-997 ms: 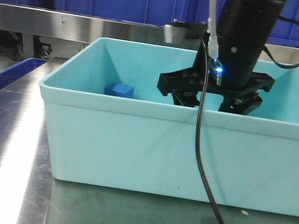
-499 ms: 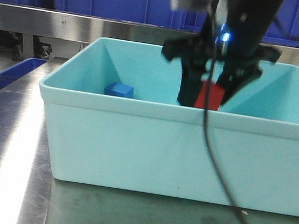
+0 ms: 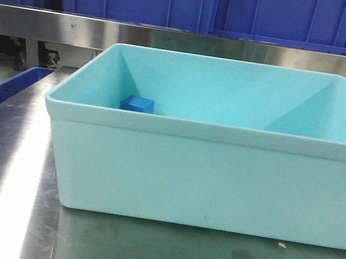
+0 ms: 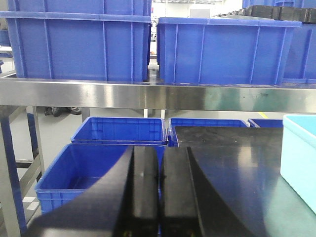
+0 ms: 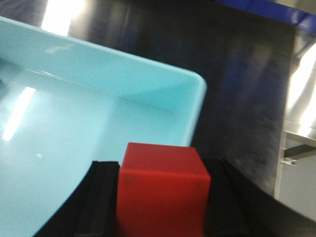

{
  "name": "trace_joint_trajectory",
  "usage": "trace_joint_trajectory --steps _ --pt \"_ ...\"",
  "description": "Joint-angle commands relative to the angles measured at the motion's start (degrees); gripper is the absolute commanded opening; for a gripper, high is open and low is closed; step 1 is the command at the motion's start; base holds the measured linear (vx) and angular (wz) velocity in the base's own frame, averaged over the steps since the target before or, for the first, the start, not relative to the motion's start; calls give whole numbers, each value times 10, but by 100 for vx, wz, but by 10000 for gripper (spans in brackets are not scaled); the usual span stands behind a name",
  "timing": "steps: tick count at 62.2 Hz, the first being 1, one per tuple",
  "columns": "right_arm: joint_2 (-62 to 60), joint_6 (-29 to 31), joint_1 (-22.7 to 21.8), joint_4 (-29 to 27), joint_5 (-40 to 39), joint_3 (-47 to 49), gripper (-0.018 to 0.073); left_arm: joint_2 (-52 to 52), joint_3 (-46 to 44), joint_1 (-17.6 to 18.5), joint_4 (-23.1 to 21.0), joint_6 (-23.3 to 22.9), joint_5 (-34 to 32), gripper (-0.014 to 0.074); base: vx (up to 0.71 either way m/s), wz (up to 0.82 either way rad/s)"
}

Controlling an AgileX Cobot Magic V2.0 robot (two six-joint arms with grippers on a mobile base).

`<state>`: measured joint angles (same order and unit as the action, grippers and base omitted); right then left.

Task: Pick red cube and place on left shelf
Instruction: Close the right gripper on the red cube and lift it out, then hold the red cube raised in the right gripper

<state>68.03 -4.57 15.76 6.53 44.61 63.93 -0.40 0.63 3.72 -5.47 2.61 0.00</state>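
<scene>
Right wrist-mounted view has the right gripper (image 5: 163,207) clamped on the red cube (image 5: 163,182), with black fingers (image 5: 101,197) pressed against the cube's 9 and 3 o'clock faces. The cube is held clear of the floor of the pale turquoise tub (image 5: 148,74), above the tub's inside. The tub's rounded corner lies toward 1 o'clock from the cube, and the dark tabletop (image 5: 237,59) fills the frame from 12 to 3 o'clock beyond the rim. The cube is not yet on the left shelf. In the left wrist-mounted view, the left gripper (image 4: 160,197) sits at 6 o'clock with its jaws brought together and nothing between them. The left shelf (image 4: 148,94) runs its brushed steel rail straight across at mid-height. Blue crates (image 4: 79,44) stand on it at 12 o'clock and lower crates (image 4: 118,131) sit beneath it. A slice of the tub shows at 3 o'clock. In the exterior front-facing view the tub rests on a steel table (image 3: 11,164). A small blue cube (image 3: 138,103) lies inside the tub near its 9 o'clock wall, and the shelf rail and crates stand behind at 12 o'clock.
</scene>
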Motion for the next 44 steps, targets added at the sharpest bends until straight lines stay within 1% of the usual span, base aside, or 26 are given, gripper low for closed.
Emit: trace_joint_trajectory --steps 1,9,14,20,24,33,44 --pt "-78 4 -18 16 -68 -50 191 -7 14 2 -4 -3 -48 122 0 0" --pt "-178 4 -20 31 -135 -156 191 -7 14 2 -4 -3 -48 122 0 0" --pt "-240 4 -20 30 -174 -218 191 -7 14 2 -4 -3 -48 122 0 0" --pt "-311 4 -20 30 -206 -287 191 -7 14 2 -4 -3 -48 122 0 0" --pt "-360 4 -20 30 -211 -325 191 -7 14 2 -4 -3 -48 122 0 0" --pt "-449 4 -20 30 -212 -372 191 -7 14 2 -4 -3 -48 122 0 0" --pt "-512 4 -20 30 -216 -381 191 -7 14 2 -4 -3 -48 122 0 0"
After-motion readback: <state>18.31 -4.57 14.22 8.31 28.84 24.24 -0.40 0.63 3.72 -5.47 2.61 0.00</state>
